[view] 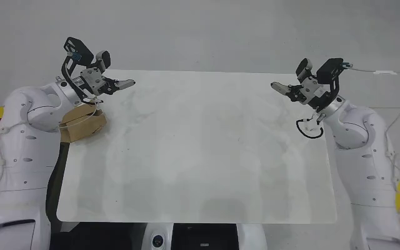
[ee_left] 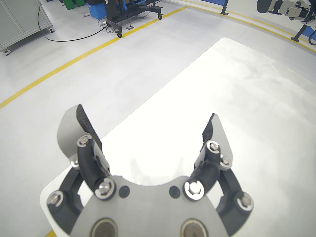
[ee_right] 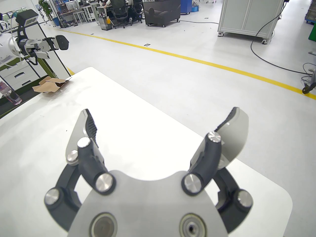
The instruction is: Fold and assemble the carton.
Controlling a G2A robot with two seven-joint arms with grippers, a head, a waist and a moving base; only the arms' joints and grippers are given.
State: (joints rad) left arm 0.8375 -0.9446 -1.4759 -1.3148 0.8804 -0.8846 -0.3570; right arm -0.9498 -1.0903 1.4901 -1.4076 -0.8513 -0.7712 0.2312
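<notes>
Top view: unassembled brown cardboard carton (view: 82, 122) is found at white table (view: 200, 156) edge, just behind left gripper (view: 128, 83); right gripper (view: 275, 86) well apart.
Left wrist view: fingers (ee_left: 88, 129) splayed, nothing held.
Right wrist view: fingers (ee_right: 90, 124) likewise splayed; carton (ee_right: 50, 86) should be drawn centreward before folding.

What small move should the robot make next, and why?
Probably swing the left gripper back and down toward the cardboard carton. The carton lies unassembled and untouched at the table edge beside that arm. The left gripper's jaws stand open and empty, and the right gripper is far across.
</notes>
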